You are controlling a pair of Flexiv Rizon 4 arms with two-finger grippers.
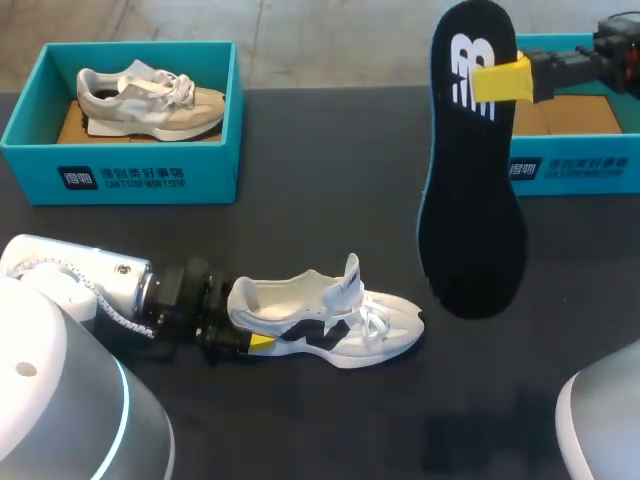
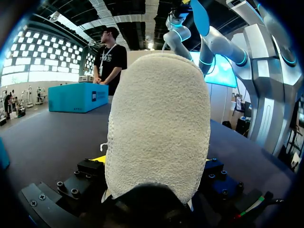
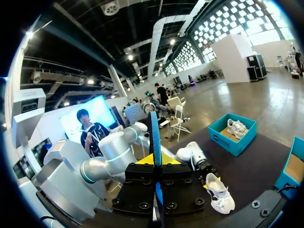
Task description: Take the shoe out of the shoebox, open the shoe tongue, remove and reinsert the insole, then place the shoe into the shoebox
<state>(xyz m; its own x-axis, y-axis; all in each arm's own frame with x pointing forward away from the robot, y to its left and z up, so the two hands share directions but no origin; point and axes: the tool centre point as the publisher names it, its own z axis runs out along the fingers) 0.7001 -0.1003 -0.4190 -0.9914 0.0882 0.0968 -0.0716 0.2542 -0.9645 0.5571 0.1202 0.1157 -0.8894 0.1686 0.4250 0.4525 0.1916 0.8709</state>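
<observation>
A white shoe (image 1: pixel 330 322) with black side marks lies on the dark table, toe to the right and tongue raised. My left gripper (image 1: pixel 245 336) comes in low from the left and grips the shoe's heel from both sides. In the left wrist view the fuzzy heel (image 2: pixel 159 123) fills the space between the fingers, with one yellow fingertip (image 2: pixel 99 158) showing beside it. My right gripper (image 1: pixel 500 80) is up at the back right, shut on a black insole (image 1: pixel 470 200) that hangs toe down above the table. The right wrist view has the insole (image 3: pixel 155 135) edge-on between the fingers.
A teal shoebox (image 1: pixel 120 180) at the back left holds a beige shoe (image 1: pixel 150 98). A second teal shoebox (image 1: pixel 575 170) stands open at the back right, partly behind the insole, its cardboard floor bare. The right wrist view looks down on the white shoe (image 3: pixel 219 192).
</observation>
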